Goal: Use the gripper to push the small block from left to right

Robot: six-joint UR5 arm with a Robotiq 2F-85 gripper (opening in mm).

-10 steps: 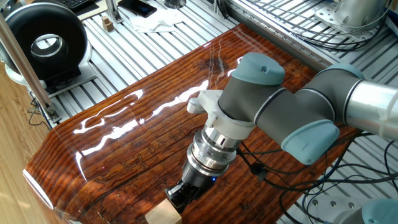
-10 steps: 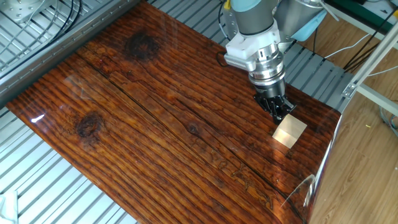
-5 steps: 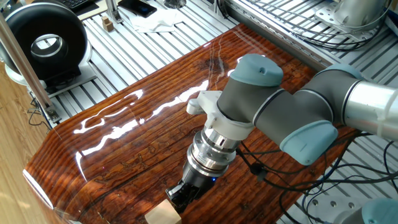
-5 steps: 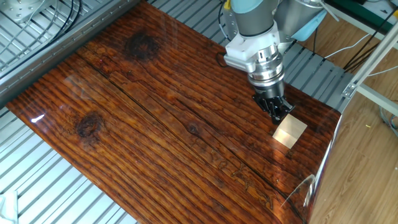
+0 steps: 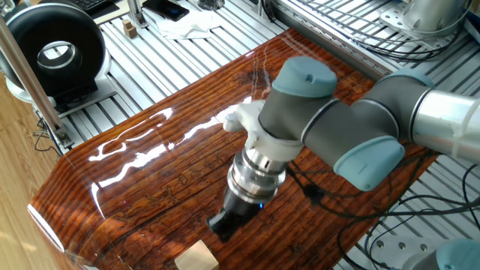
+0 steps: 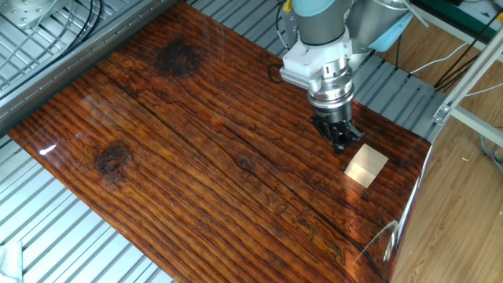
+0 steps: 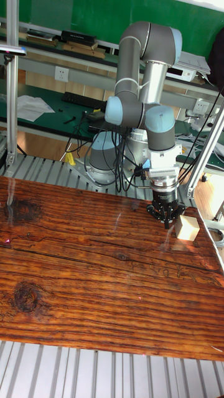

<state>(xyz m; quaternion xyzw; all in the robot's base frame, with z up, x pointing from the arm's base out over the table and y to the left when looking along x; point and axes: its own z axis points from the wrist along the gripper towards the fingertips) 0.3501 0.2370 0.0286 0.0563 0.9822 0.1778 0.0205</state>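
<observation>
The small block (image 5: 196, 257) is a plain light-tan wooden cuboid lying near the end edge of the dark wooden table (image 5: 150, 172). It also shows as the block (image 6: 366, 166) and the block (image 7: 186, 227) in the two remaining views. My gripper (image 6: 339, 142) points down at the table with its black fingers together and nothing between them. A short gap of bare wood separates it from the block. In the tall fixed view the gripper (image 7: 167, 219) stands just left of the block. Motion blurs the gripper (image 5: 225, 223) in one fixed view.
The block lies close to the table's end edge (image 6: 409, 206). Off the table on the slatted metal bench are a black ring-shaped device (image 5: 56, 49), a white cloth (image 5: 191, 26) and a tiny wooden piece (image 5: 130, 30). Cables (image 5: 352, 202) hang under the arm.
The gripper has drawn back from the block toward the table's middle, opening a small gap. The block has stayed where it was.
</observation>
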